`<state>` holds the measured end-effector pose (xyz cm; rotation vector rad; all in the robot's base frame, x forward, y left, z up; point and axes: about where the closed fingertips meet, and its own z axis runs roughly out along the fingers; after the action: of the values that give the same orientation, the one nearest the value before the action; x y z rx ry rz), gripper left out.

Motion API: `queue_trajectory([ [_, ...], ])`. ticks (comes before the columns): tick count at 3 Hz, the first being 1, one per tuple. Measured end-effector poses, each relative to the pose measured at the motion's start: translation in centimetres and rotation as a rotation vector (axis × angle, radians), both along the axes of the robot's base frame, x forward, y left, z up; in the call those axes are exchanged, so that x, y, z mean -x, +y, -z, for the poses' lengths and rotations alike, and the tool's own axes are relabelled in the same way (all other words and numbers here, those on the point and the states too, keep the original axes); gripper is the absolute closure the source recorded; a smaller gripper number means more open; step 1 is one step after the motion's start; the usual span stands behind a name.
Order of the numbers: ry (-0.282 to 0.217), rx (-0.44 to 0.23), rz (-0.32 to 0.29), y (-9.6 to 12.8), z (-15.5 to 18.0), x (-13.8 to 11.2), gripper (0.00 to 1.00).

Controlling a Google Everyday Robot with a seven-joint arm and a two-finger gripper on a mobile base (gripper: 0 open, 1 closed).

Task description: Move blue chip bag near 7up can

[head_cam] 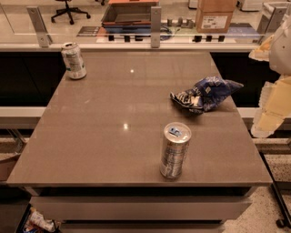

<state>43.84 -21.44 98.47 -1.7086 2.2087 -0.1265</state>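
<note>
The worktop (104, 150) is a broad slab of smooth grey-brown stone, glossy enough to throw back two small ceiling lights, and it sits over pale shelving on a speckled floor. Beyond its far edge runs a low glass screen held by metal posts (156, 26); behind that, at 11 o'clock, is an office chair (68, 10), and at 1 o'clock a cardboard box (213, 17). The robot's arm (276, 98) hangs at 3 o'clock, off the worktop's right edge, a blurred stack of cream and white panels reaching down from the top corner; its jaws are at that same edge, and they are wide apart. They are near the blue chip bag (207, 94) but not touching it. The bag lies at 2 o'clock by the right edge, crumpled shiny foil with white and black print, flattened and wider than either can. The 7up can (73, 60) stands upright at 10 o'clock in the far left corner, whitish with green marks, well apart from the bag. A taller slim silver can (175, 150) stands at 5 o'clock near the front edge.
</note>
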Motion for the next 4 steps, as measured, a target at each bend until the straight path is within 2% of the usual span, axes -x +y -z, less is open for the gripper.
queue_trajectory([
  [1,0.000,0.000,0.000,0.0,0.0,0.0,0.00],
  [2,-0.030,-0.025,-0.019,0.4,0.1,-0.9,0.00],
  [3,-0.093,-0.097,-0.055,1.6,1.1,-3.3,0.00],
  [4,-0.154,-0.166,-0.073,3.5,2.5,-6.9,0.00],
])
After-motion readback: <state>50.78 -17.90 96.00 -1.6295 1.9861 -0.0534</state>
